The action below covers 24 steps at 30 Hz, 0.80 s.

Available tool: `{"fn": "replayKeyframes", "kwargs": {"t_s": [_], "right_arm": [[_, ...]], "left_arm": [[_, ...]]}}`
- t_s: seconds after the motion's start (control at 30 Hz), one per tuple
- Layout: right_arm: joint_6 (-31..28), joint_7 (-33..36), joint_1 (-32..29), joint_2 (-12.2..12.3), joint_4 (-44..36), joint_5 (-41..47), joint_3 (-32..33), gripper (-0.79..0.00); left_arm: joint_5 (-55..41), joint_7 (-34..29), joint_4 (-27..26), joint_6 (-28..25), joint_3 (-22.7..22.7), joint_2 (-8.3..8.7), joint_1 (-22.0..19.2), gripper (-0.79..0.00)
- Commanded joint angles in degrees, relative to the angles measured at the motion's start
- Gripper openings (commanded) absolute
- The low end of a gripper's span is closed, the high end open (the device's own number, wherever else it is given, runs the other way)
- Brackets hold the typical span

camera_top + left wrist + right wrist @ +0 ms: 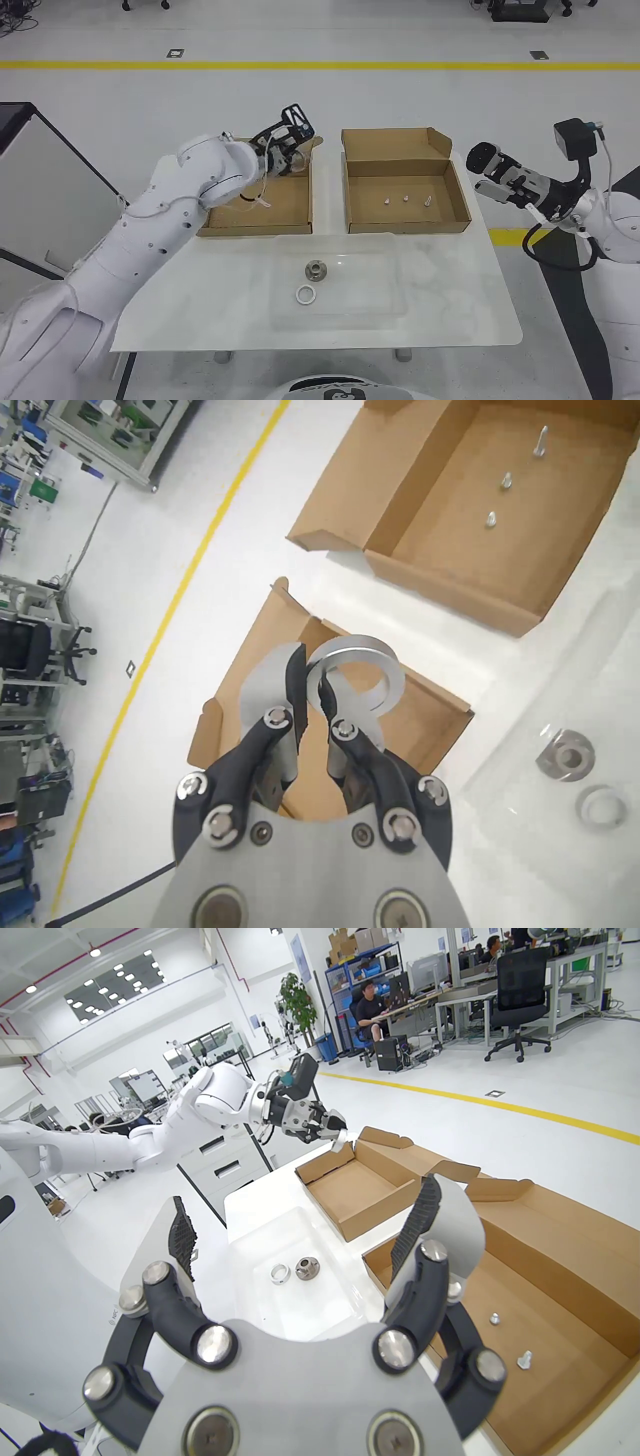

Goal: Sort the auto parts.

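Ring [356, 675]: pinched in my left end effector [312, 695] above box [285, 205]; bolts [405, 198] boxed; flange [316, 268], collar [305, 294] left in tray [385, 300]; right end effector [303, 1190] spread, empty.

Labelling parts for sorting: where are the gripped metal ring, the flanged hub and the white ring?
metal ring [372, 648]: left wrist view, on its upper band.
flanged hub [547, 760]: left wrist view, on the flange beside the bore.
white ring [583, 808]: left wrist view, on its band.

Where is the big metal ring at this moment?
In the left wrist view the ring is pinched in the left tool, held in the air over the far corner of the left box.
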Motion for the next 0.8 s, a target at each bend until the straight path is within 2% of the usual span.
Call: {"fn": "replayKeyframes", "kwargs": {"t_s": [0.0, 0.2, 0.37, 0.6, 0.77], "right_arm": [[0.0, 0.0, 0.0, 0.0, 0.0, 0.0, 0.0, 0.0], [0.0, 0.0, 0.0, 0.0, 0.0, 0.0, 0.0, 0.0], [0.0, 0.0, 0.0, 0.0, 0.0, 0.0, 0.0, 0.0], [0.0, 0.0, 0.0, 0.0, 0.0, 0.0, 0.0, 0.0], [0.0, 0.0, 0.0, 0.0, 0.0, 0.0, 0.0, 0.0]], "left_arm": [[0.08, -2.12, 3.99, -1.38, 3.2, -1.52, -2.39, -0.785], [-0.34, -4.02, 14.31, -3.08, 10.27, -6.2, -7.08, -0.785], [-0.3, -4.65, 22.72, -3.85, 14.85, -10.16, -9.42, -0.785], [0.71, -4.34, 33.57, -5.41, 19.43, -15.35, -11.42, -0.785], [1.64, -2.55, 40.12, -6.07, 21.16, -18.4, -12.25, -0.785]]}}
